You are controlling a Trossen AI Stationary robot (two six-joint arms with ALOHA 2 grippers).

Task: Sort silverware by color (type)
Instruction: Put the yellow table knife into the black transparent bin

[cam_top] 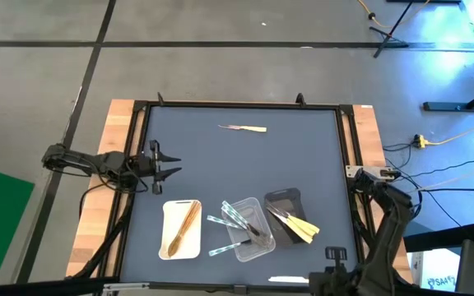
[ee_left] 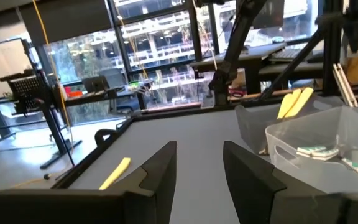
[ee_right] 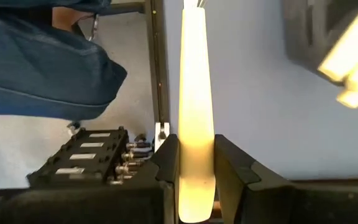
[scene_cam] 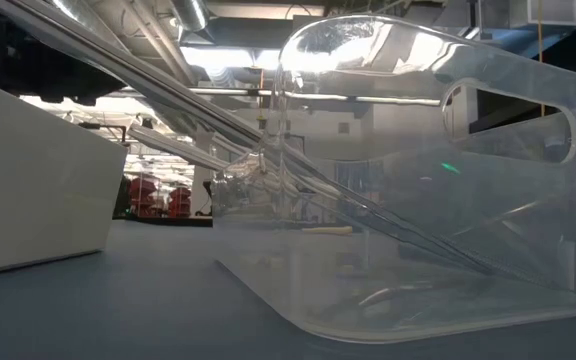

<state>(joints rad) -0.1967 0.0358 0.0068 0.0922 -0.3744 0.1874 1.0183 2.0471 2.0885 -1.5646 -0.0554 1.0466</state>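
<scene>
My left gripper [cam_top: 171, 163] [ee_left: 197, 168] hangs open over the table's left side, touching nothing. My right gripper [ee_right: 196, 168] is at the near right edge, shut on a pale yellow utensil [ee_right: 194, 93] [cam_top: 289, 279]. Brown wooden utensils [cam_top: 183, 226] lie in the white tray [cam_top: 168, 247]. Utensils with teal-and-white handles lean in the clear tray [cam_top: 253, 248] [scene_cam: 528, 180]. Cream utensils [cam_top: 299, 226] [ee_left: 294, 102] stick out of the black tray [cam_top: 285, 199]. One more pale utensil [cam_top: 243, 127] [ee_left: 115, 173] lies flat near the far edge. My right gripper pinches the pale yellow utensil between its two fingers [ee_right: 229, 165], near one end of its long handle [ee_right: 196, 186]. The utensil lies level across the fingers and sticks out to one side. It is lifted clear of the table.
The three trays stand side by side near the table's near edge. A raised black frame [cam_top: 237, 105] borders the grey mat. A person in blue clothing [ee_right: 36, 62] shows beyond the near edge in the right wrist view. Bare mat [cam_top: 245, 164] lies between the trays and the far utensil.
</scene>
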